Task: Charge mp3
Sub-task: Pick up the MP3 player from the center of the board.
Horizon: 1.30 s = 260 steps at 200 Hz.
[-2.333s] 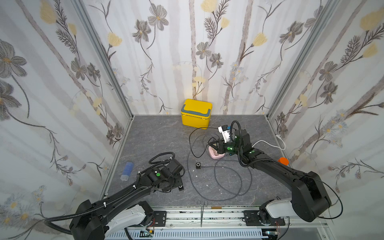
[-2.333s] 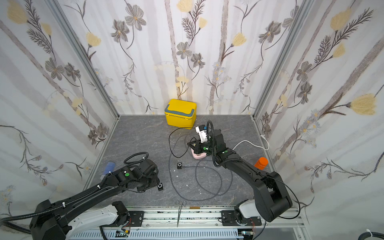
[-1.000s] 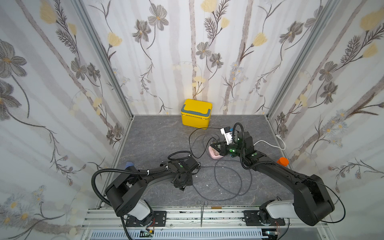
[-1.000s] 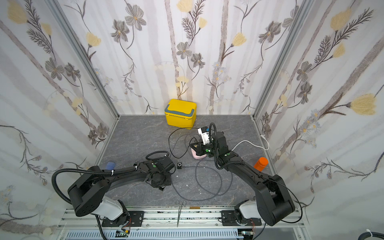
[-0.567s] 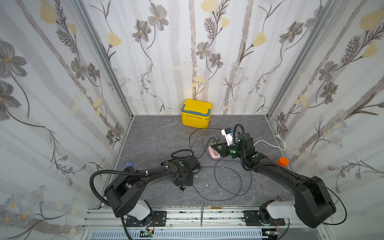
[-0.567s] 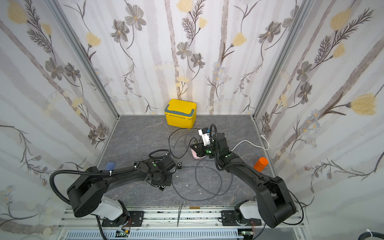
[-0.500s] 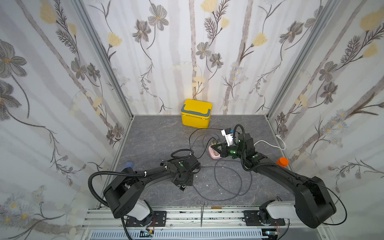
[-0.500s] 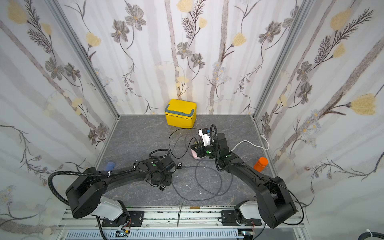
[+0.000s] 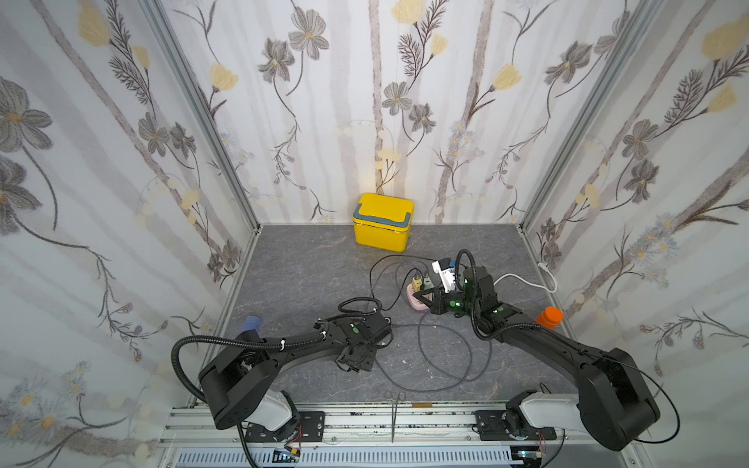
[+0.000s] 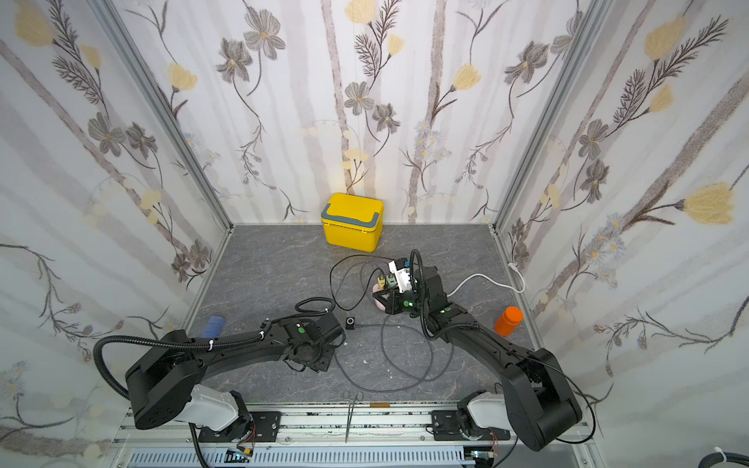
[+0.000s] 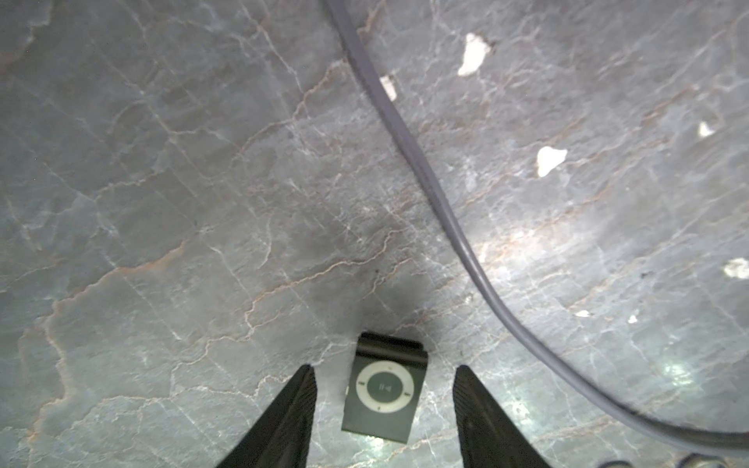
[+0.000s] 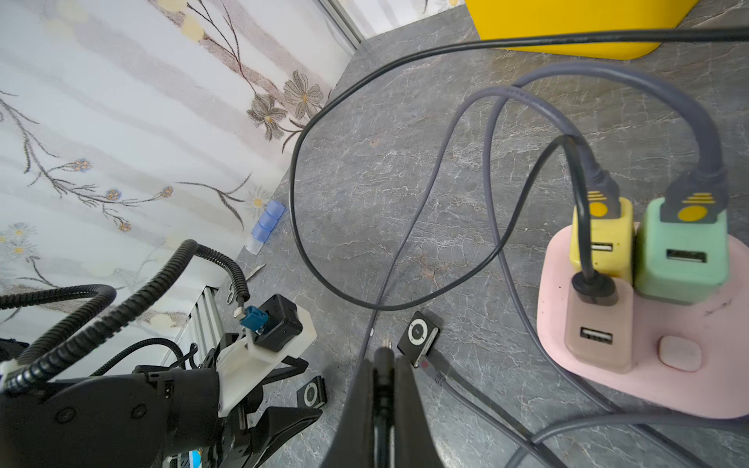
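Mp3 player lies flat and face up on the grey marbled tabletop, click wheel showing, squarely between the fingers of the left gripper. The jaws stand about half open, one finger on each side with a gap to either side, so nothing is gripped yet.

That is the change. A couple of seconds back the player lay in plain sight just beside the gripper. The left arm has since re-posed and carried the gripper over it, hiding it in both top views. The approach looks done, and closing on the player's sides appears to be the step in hand.

A grey cable curves past near the player. Toward 1 o'clock from it lies a second player with a cable end at its edge; whether that one is plugged in cannot be told. Farther along that line sits the pink power strip with three adapters. Just beside the strip, the right gripper is clamped shut on a small metal-tipped plug. It has moved a little down and toward the front, seemingly waiting until the player is held steady.
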Each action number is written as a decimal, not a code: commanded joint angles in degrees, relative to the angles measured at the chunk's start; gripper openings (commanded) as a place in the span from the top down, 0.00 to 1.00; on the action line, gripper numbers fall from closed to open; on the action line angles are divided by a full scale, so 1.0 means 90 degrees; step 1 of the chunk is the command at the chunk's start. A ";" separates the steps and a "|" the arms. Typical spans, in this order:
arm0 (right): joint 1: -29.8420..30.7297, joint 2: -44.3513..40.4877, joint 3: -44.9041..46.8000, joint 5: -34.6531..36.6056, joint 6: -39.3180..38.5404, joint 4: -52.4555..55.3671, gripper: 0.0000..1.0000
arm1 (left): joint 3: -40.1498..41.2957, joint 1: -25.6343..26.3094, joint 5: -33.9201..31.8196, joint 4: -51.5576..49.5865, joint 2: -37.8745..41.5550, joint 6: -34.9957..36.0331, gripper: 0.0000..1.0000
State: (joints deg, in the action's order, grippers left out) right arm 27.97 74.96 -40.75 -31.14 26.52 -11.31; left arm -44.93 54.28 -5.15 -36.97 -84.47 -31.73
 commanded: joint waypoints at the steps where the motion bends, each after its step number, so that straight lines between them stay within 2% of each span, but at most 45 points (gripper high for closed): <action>1: 0.0054 -0.0065 -0.0011 0.0053 0.0001 0.0012 1.00 | 0.0065 -0.0010 -0.0028 0.0183 0.0021 0.0055 0.42; 74: 0.0178 -0.0116 -0.0045 0.0170 -0.0036 0.0155 1.00 | -0.0028 -0.0038 0.0078 0.0072 -0.0375 0.0212 0.44; 164: 0.0205 -0.0076 -0.0081 0.0140 -0.0076 0.0185 1.00 | 0.0025 -0.0241 0.0495 -0.0279 -0.0298 0.0343 0.47; 202: 0.0217 -0.0093 -0.0062 0.0145 -0.0066 0.0165 1.00 | 0.0090 -0.0341 0.0500 -0.0193 -0.0240 0.0342 0.51; 260: 0.0222 -0.0125 -0.0062 0.0169 -0.0066 0.0167 1.00 | -0.0111 -0.0393 0.0445 0.0209 -0.0400 0.0532 0.50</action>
State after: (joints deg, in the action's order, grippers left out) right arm 29.89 74.30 -41.21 -29.85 26.48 -8.86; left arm -44.75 50.83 -0.21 -36.64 -87.09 -28.53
